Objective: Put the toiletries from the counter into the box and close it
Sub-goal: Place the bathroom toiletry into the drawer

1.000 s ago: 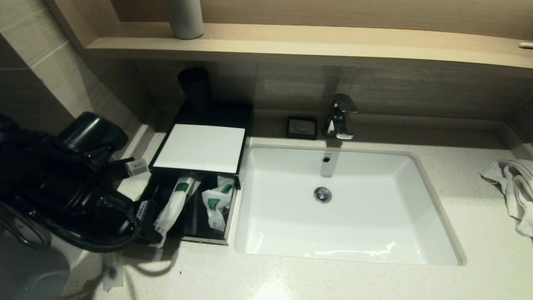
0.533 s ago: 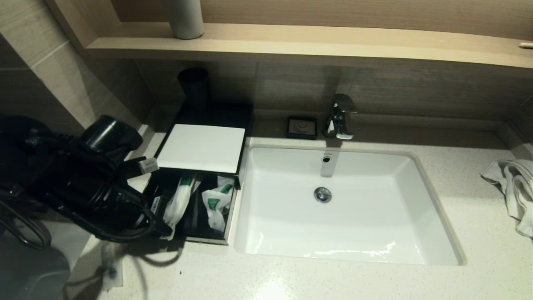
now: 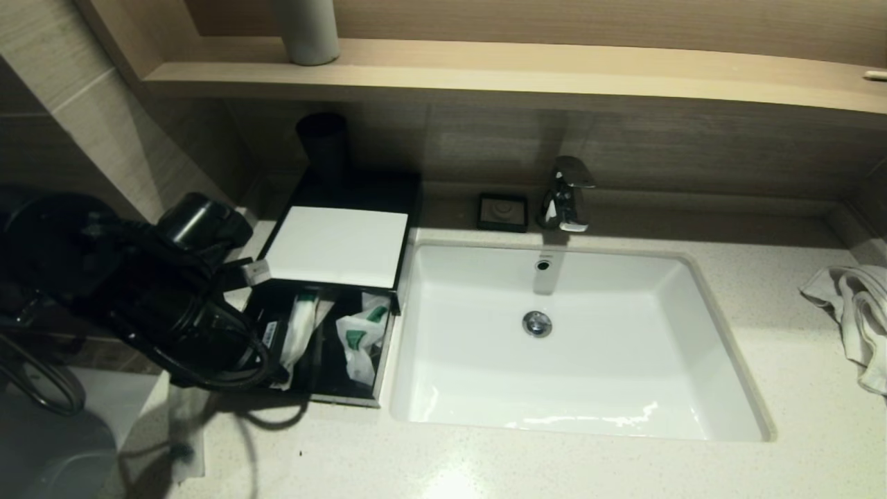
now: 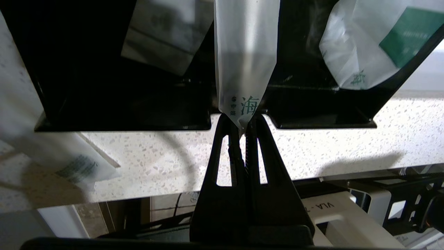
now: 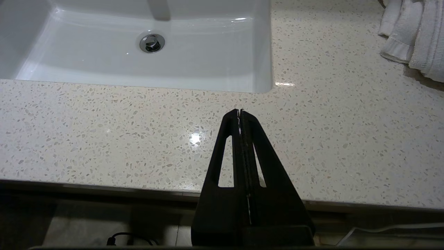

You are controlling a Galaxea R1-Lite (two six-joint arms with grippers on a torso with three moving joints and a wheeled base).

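Note:
A black box (image 3: 384, 350) with a white top stands left of the sink, its front drawer open. My left gripper (image 3: 274, 374) is shut on the end of a long white sachet with green print (image 4: 244, 66), which reaches over the box's front wall into it (image 3: 298, 333). A second white and green sachet (image 3: 360, 336) lies in the box's right compartment, also in the left wrist view (image 4: 374, 45). Another packet (image 4: 74, 163) lies on the counter beside the box. My right gripper (image 5: 240, 111) is shut and empty above the counter's front edge.
The white sink (image 3: 575, 339) with a chrome tap (image 3: 565, 194) is right of the box. A black soap dish (image 3: 502, 211) and a black cup (image 3: 322, 145) stand at the back. A crumpled white towel (image 3: 856, 319) lies at the far right.
My left arm has moved right and forward toward the box, carrying the long sachet further in over its front wall. The right arm has not moved.

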